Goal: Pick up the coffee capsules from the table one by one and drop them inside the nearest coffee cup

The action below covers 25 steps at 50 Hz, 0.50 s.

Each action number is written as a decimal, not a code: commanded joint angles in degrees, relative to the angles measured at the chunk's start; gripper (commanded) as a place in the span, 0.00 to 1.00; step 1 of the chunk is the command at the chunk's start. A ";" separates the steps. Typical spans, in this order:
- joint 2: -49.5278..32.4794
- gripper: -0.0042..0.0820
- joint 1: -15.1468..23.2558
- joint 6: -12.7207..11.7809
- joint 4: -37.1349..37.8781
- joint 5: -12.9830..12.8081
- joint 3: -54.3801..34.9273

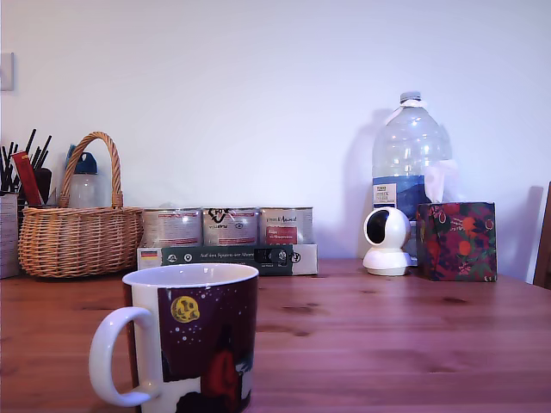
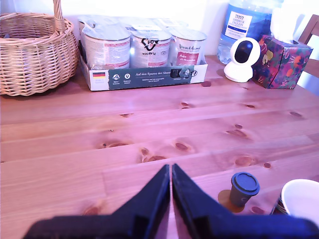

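Observation:
In the wrist view my gripper [image 2: 170, 170] is shut, its two black fingers pressed together with nothing between them, well above the wooden table [image 2: 149, 124]. A small tapered coffee capsule [image 2: 243, 189] stands on the table beside the fingers, dark grey-green here with a wider dark flanged top. Just past it shows the white rim of the coffee cup [image 2: 302, 198]. The exterior view has the coffee cup [image 1: 185, 344] close up at the front, white with a loop handle and a maroon print with a yellow moon. Neither the gripper nor the capsule shows in that view.
A wicker basket [image 1: 79, 232] stands at the exterior view's back left. Three silver tins in a cardboard tray [image 1: 228, 245] sit mid-back. A white camera [image 1: 386, 241], a big water bottle [image 1: 410, 155] and a patterned tissue box [image 1: 455, 242] stand back right.

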 commanded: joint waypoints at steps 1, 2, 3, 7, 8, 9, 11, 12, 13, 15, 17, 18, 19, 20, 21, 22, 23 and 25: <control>-0.96 0.04 0.31 0.31 0.72 -0.37 -1.07; -0.96 0.04 0.31 0.28 0.74 -0.35 -1.07; -0.96 0.04 0.31 0.31 0.74 -0.35 -1.07; -0.96 0.04 0.31 0.31 0.72 -0.33 -1.07; -0.96 0.04 0.31 0.31 0.74 -0.33 -1.07; -0.96 0.04 0.31 0.31 0.72 -0.33 -1.07; -0.96 0.04 0.31 0.28 0.72 -0.33 -1.07; -0.96 0.04 0.31 0.28 0.68 -0.28 -1.07; -0.96 0.04 0.31 0.28 0.66 -0.09 -1.07; -0.96 0.04 0.31 0.31 0.66 0.09 -1.07; -0.96 0.04 0.31 0.31 0.85 0.11 -1.07; -0.96 0.04 0.31 0.35 0.94 0.11 -1.07; -0.96 0.04 0.31 0.48 1.03 0.11 -1.07; -0.96 0.04 0.31 0.48 1.14 0.13 -1.07; -0.96 0.04 0.31 0.50 1.25 0.17 -1.09; -0.96 0.04 0.31 0.52 1.33 0.22 -1.09; -0.96 0.04 0.31 0.52 1.42 0.22 -1.09; -0.96 0.04 0.31 0.59 2.05 0.26 -1.27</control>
